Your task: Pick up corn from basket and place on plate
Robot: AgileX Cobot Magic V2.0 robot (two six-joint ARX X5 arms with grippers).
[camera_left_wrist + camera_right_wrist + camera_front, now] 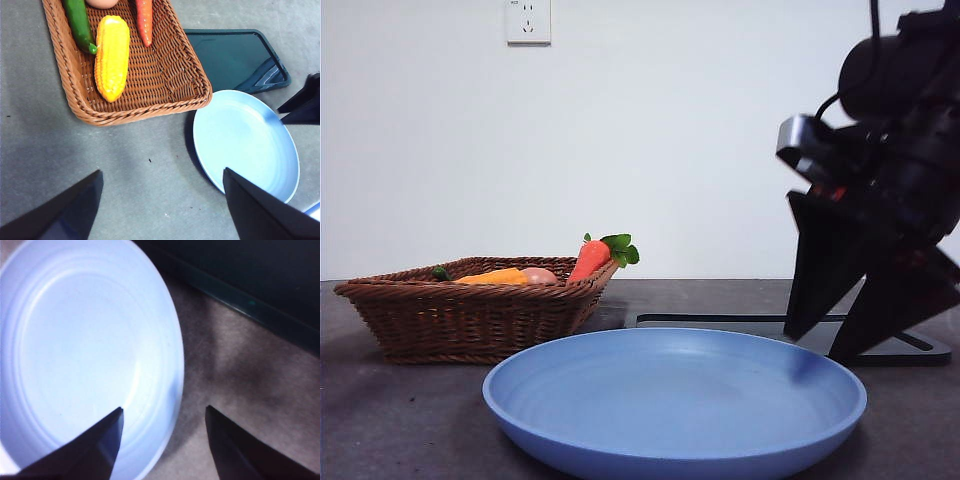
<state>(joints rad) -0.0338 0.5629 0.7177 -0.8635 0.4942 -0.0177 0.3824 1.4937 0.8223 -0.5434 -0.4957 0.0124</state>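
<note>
Right gripper [828, 345] with jaws parted and empty over the plate's [620, 400] far rim, left gripper [160, 200] with jaws spread wide and empty above bare table [50, 140], corn [112, 56] beyond them in the basket [165, 80] beside a carrot [144, 20] and green vegetable [80, 22], black tray [235, 57] behind plate.

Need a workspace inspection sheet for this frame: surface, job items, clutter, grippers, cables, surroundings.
Surface: grey table, a few dark specks.
Job's things: corn lying in the basket; plate empty, beside the basket.
Clutter: carrot, green vegetable and peach-coloured round item in the basket; black tray behind the plate.
Grippers: left gripper open, high over bare table; right gripper open, straddling the plate's rim, holding nothing.
Cables: black cable on the right arm.
Surroundings: white wall, wall socket.
</note>
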